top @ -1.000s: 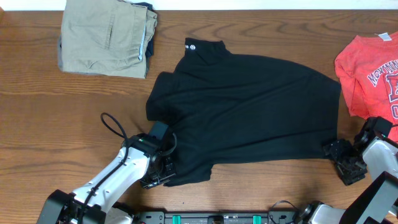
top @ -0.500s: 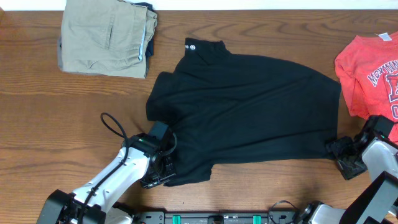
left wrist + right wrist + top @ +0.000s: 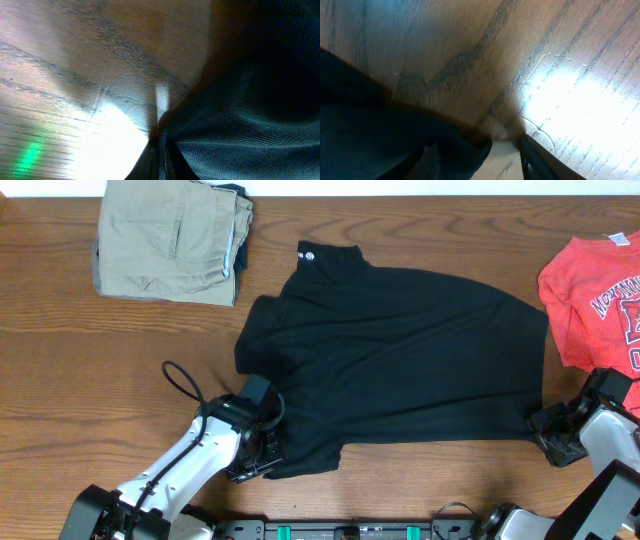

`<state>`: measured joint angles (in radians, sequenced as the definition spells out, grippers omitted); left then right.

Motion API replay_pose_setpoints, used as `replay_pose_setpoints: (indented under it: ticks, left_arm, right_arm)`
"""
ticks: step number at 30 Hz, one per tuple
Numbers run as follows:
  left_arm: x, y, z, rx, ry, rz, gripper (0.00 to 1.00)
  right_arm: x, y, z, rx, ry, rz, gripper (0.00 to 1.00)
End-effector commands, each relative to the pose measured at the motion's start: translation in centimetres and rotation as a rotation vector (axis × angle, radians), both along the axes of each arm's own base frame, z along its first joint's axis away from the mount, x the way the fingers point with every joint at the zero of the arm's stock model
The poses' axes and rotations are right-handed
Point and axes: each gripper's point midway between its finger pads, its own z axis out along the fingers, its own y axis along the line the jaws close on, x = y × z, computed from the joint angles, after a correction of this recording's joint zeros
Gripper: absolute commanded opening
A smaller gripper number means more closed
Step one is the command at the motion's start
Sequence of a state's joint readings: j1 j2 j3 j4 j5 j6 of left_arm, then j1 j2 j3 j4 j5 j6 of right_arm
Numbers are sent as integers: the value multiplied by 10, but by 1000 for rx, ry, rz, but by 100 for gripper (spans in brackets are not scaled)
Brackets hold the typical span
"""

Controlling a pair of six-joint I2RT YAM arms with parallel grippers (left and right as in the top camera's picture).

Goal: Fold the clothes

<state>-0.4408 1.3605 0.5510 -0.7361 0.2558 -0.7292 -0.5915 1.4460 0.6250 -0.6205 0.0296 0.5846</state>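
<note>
Black shirt (image 3: 400, 350) lies flat mid-frame in the overhead view. Collar sits at upper left, the body spreads to the right, and the long axis runs left-right with a slight downward tilt toward the right.

Left fingers (image 3: 150, 167) are at the shirt's lower-left corner. They are fully closed, with the mesh fabric edge running into the pinch, so this looks like a hold on that corner.

Right fingers (image 3: 540, 162) are at the lower-right corner and part open. The right wrist view shows the fabric corner lying between them on the worktop (image 3: 100, 370), with a gap on at least one side. Not clamped yet, as far as I can tell.

Key relation: both arms are on the near (lower) edge, one per corner, and the shirt lies up-frame from both. The fold probably goes up toward the far edge, across the short axis. It needs the right pinch seated first.

Surroundings:
- Khaki trousers (image 3: 170, 240) are folded at upper left, just beside the collar but not touching it.
- Red T-shirt (image 3: 595, 295) is at the right edge, just above the right arm and near the black hem.

Judgement: the red T-shirt is the tighter clearance if the right corner swings up-frame. The fold path over the black fabric itself is free.
</note>
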Motion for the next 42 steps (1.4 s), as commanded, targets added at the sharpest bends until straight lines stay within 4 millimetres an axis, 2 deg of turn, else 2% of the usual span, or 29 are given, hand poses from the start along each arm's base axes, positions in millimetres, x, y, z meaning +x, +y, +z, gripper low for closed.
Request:
replay_pose_setpoints:
  ticks: [1, 4, 6, 8, 12, 15, 16, 18, 19, 22, 30, 34, 38, 42]
  left_arm:
    - [0, 5, -4, 29, -7, -6, 6]
    - [-1, 5, -4, 29, -6, -6, 6]
    - [-1, 5, -4, 29, -6, -6, 6]
    - [0, 5, -4, 29, -6, -6, 6]
    - [0, 5, -4, 29, -6, -6, 6]
    - [0, 5, -4, 29, -6, -6, 6]
    - [-1, 5, -4, 29, -6, -6, 6]
    - [-1, 5, -4, 29, -6, -6, 6]
    - [-1, 5, -4, 29, -6, -6, 6]
    - [-1, 5, -4, 29, -6, -6, 6]
    - [-1, 5, -4, 29, -5, -6, 6]
    - [-1, 5, -4, 29, -6, -6, 6]
    - [-1, 5, -4, 29, -6, -6, 6]
    - [-1, 5, -4, 29, -6, -6, 6]
  right_arm:
    - [-10, 22, -13, 106, 15, 0, 51]
    - [-12, 31, -13, 153, 13, 2, 73]
    - [-13, 36, -13, 177, 16, 3, 82]
    - [-14, 40, -12, 199, 19, 3, 85]
    - [-16, 44, -12, 220, 24, 3, 85]
    - [-17, 45, -12, 221, 27, 2, 81]
    - [-17, 44, -12, 218, 28, 2, 77]
    - [-18, 42, -13, 203, 35, 1, 61]
    - [-19, 40, -13, 197, 38, 0, 56]
    - [-19, 39, -13, 190, 42, 0, 47]
    - [-20, 36, -13, 171, 51, 0, 46]
    - [-15, 31, -13, 150, 28, 1, 56]
    - [-9, 26, -13, 130, 6, 3, 58]
    - [-10, 15, -13, 71, 17, -2, 57]
